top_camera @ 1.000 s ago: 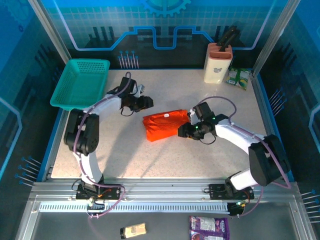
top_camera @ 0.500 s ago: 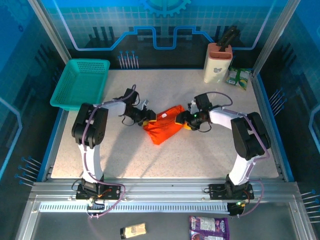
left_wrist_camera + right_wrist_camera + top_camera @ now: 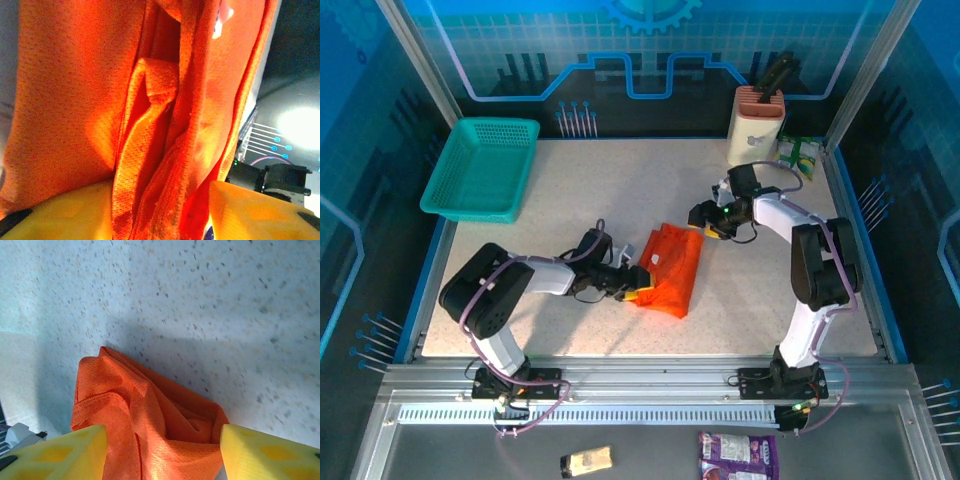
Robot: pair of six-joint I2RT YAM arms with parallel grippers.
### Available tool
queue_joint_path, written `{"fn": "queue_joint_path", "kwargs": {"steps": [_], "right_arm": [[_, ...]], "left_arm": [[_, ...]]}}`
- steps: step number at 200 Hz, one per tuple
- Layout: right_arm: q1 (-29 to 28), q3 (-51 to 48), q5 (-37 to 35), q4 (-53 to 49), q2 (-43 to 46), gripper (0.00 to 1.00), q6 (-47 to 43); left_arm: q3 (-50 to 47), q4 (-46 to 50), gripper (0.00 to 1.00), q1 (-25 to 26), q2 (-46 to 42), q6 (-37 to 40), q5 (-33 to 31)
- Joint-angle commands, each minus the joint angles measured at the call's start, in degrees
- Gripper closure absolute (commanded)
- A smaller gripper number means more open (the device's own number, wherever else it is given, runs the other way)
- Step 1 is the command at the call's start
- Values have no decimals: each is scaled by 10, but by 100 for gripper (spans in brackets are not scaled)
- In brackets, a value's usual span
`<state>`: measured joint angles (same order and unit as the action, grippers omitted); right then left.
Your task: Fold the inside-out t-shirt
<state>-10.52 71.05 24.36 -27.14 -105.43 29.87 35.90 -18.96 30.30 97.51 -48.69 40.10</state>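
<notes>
My left gripper (image 3: 638, 288) is part open around the t-shirt (image 3: 675, 265) at its near end, and its length runs toward my right gripper (image 3: 703, 226), whose grip I cannot tell.

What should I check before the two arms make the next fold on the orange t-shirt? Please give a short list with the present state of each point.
1. Cloth of the t-shirt lies between the fingers of the left tool: ok.
2. The left tool is closed firmly on the cloth: not ok, it is part open.
3. Cloth lies between the fingers of the right tool: ok. Whether it grips: cannot tell.
4. The t-shirt lies flat and smooth: not ok, it is bunched with loose folds.
5. The teal basket stands apart from the t-shirt: ok.
</notes>
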Motion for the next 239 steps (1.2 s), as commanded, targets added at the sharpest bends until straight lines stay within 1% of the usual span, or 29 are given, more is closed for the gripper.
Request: {"fn": "queue_joint_path", "kwargs": {"steps": [1,26,48,62,79,89,99,124,158,191,207,222,239], "right_arm": [[-12,-1,-37,-80,65,39,-40],[-47,-28,-60,-106,106,39,-40],[-76,-64,-68,-112,132,39,-24],[-89,-85,-80,-112,145,39,-10],[-93,-109,-97,-103,152,39,10],[-92,-122,-98,-87,148,39,19],[-91,-127,-81,-66,139,39,25],[-91,-116,-51,-21,99,39,29],[-81,-54,-25,4,28,39,15],[-70,29,-7,-10,-26,40,-12],[-65,61,-26,-51,-31,40,-29],[-63,73,-67,-95,-15,41,-42],[-69,78,-110,-144,15,42,-56]], "left_arm": [[-22,-10,49,4,-54,-51,-54],[5,153,45,-3,-132,24,-148],[44,245,43,-23,-161,71,-192],[65,278,43,-40,-152,93,-198],[90,290,45,-60,-112,114,-168],[102,285,46,-63,-88,124,-146],[111,272,47,-64,-61,128,-122],[105,206,49,-64,-14,107,-67],[69,122,50,-48,2,57,-44],[29,26,49,-4,-3,-10,-44],[7,-26,50,19,-3,-48,-48],[-17,-77,50,33,-14,-82,-54],[-42,-85,50,34,-43,-96,-79]]}}
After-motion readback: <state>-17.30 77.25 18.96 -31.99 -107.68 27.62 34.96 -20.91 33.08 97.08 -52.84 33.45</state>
